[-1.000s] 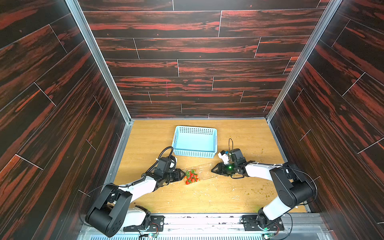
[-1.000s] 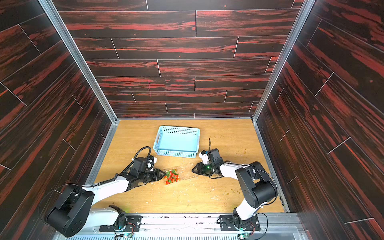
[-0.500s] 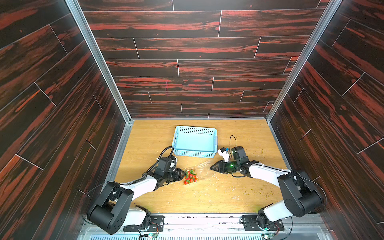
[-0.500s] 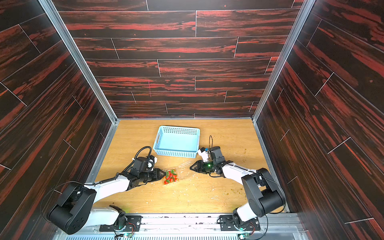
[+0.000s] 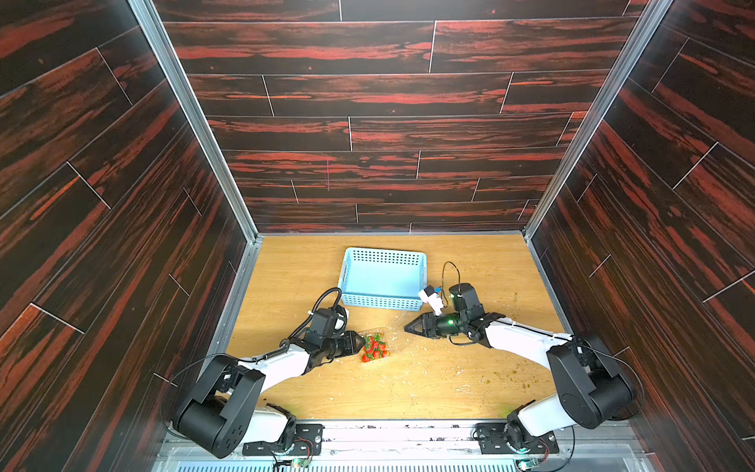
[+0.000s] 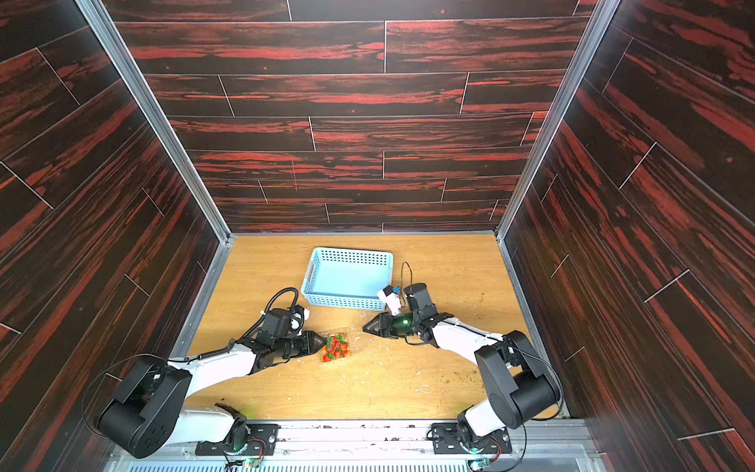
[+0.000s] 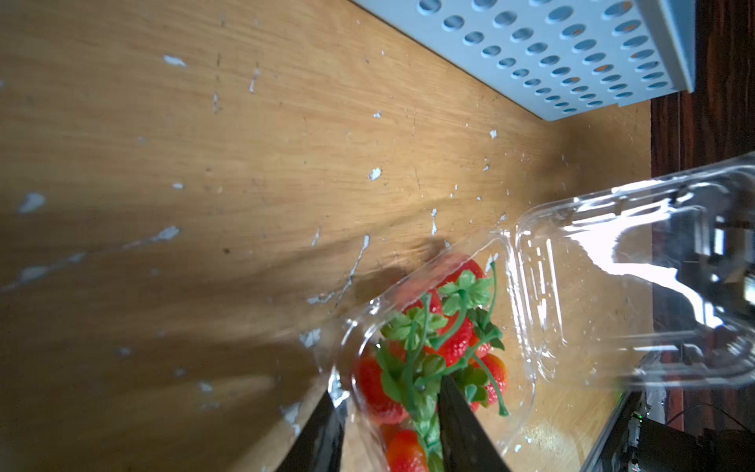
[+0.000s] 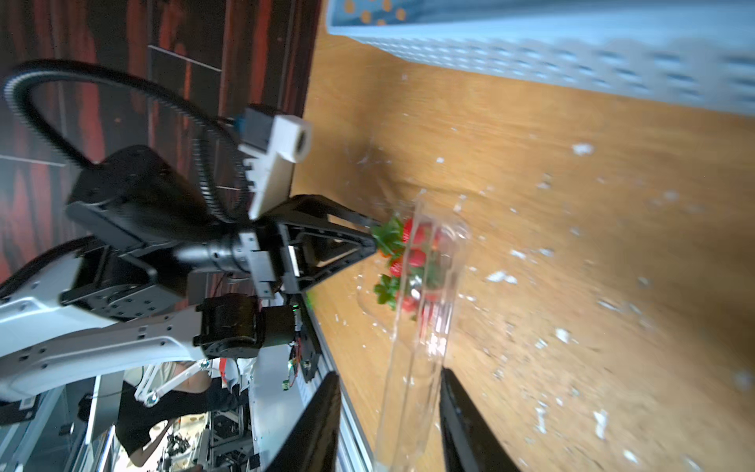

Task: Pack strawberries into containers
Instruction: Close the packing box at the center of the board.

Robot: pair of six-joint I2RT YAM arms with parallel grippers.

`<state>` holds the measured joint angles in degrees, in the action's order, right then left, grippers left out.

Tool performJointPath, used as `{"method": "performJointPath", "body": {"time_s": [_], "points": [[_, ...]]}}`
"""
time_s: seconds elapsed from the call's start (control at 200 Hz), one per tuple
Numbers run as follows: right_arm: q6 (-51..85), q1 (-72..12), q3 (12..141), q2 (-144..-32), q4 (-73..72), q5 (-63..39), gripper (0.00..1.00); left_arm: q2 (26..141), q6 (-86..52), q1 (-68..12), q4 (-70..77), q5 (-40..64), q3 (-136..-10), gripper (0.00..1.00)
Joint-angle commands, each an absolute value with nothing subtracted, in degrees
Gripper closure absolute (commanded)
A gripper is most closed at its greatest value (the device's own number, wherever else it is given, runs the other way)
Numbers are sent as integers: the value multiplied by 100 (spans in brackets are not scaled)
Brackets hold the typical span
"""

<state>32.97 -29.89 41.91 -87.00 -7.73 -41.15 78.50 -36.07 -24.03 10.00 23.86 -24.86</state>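
Note:
Several red strawberries point(image 5: 375, 348) with green caps lie in one half of the clear clamshell container point(image 7: 613, 286) on the wooden table. My left gripper point(image 7: 388, 386) is open astride that half's rim, one finger outside the wall and one among the berries; in a top view it point(image 5: 360, 342) sits at the berries' left. The other half, the lid point(image 8: 421, 367), stands up on edge. My right gripper point(image 8: 390, 372) is open astride the lid, which stands close to one finger. In both top views the right gripper point(image 6: 365, 327) points left at the container.
A light blue perforated basket point(image 5: 384, 302) stands just behind both grippers, and no berries show in it. White flakes and green crumbs point(image 5: 506, 374) litter the table, mostly front right. Dark wood-patterned walls close in three sides; a metal rail point(image 5: 367, 427) runs along the front edge.
My right gripper has edged left toward the container, its arm stretching out. The left arm and the berries have stayed put.

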Motion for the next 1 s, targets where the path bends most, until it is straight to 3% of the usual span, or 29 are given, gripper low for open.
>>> {"method": "performJointPath", "body": {"time_s": [0.0, 0.621, 0.992], "points": [[3274, -3139, 4436, -8660, -690, -4247, 58, 7852, -3639, -2426, 1118, 2399, -2566, 60], [3331, -3935, 5387, -10075, -1019, -4439, 58, 7699, -3736, -2404, 1643, 2439, -2246, 58], [2742, -4216, 6154, -10561, -1, -4078, 59, 6048, -3722, -1777, 721, 2011, -1835, 51]]}}
